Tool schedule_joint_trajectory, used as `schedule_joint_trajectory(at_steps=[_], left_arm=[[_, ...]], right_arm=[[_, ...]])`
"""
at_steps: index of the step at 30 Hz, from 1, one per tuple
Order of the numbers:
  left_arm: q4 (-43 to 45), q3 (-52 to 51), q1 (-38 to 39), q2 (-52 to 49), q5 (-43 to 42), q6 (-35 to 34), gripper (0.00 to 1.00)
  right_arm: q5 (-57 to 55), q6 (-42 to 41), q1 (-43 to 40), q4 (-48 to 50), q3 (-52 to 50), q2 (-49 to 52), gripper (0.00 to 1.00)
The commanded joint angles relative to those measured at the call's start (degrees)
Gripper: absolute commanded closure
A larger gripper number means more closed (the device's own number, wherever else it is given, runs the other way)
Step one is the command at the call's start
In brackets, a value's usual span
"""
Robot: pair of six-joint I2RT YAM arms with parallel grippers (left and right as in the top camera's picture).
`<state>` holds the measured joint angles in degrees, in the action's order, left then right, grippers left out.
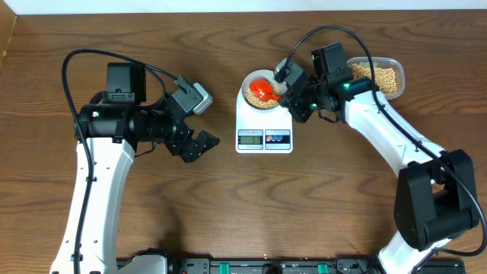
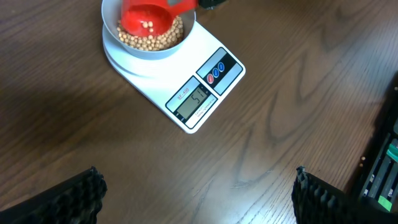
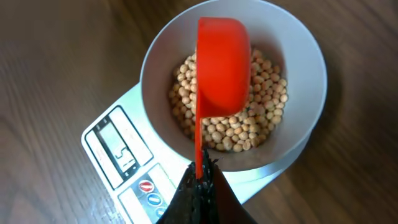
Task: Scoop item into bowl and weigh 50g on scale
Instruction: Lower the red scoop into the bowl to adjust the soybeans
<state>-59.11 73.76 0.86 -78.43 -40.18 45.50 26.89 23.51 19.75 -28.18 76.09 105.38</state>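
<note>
Right gripper is up close in its own wrist view, black fingers pinched tight together on the thin handle of a red scoop. That scoop reaches out over a white bowl, and from here you only see its rounded back. The left wrist view looks into it from the other side, and a few beans are sitting inside. Can't tell if the scoop touches the pile under it.

The bowl has a decent layer of tan beans across its bottom, and it sits on the round platform of a flat white scale. The display is lit with digits, but they're too small for me to read for sure. Red and blue buttons sit just beside it.

Left gripper hangs over the bare wood table to the left of the scale, fingers spread wide apart, nothing between them.

Behind the right arm, near the table's back edge, a clear tub holds more of the same beans.
</note>
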Motion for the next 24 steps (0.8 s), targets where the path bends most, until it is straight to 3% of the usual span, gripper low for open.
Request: schedule_joint_trajectory(at_steps=[1, 24], left_arm=[[-0.2, 0.3, -0.2, 0.6, -0.7, 1.0, 0.02], [-0.2, 0.3, -0.2, 0.6, -0.7, 1.0, 0.02]], right_arm=[[-0.1, 0.8, 0.6, -0.3, -0.1, 0.7, 0.99], [10.1, -4.9, -1.7, -1.2, -0.1, 0.7, 0.99]])
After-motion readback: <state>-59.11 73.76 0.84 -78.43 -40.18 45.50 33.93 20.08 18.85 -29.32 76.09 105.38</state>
